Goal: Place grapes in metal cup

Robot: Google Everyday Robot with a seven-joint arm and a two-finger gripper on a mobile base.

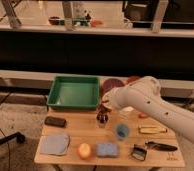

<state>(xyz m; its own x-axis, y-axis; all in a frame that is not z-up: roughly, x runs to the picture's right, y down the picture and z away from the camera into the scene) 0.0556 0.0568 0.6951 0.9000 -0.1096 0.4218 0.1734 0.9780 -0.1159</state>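
Note:
My gripper point(103, 109) hangs at the end of the white arm that reaches in from the right, above the middle of the wooden table point(80, 131). It is shut on the grapes point(102, 116), a dark bunch dangling straight down from it. Directly under the bunch stands the metal cup point(101, 124), small and silvery, mostly hidden by the grapes. I cannot tell whether the lowest grapes are inside the cup's rim or just above it.
A green tray point(74, 92) sits at the table's back left and a dark red bowl point(111, 85) behind the arm. On the table lie a flat black object point(55, 121), blue cloth point(55, 143), apple point(83, 150), blue sponge point(107, 149), blue cup point(122, 131), yellow bar point(152, 129) and black brush point(138, 152).

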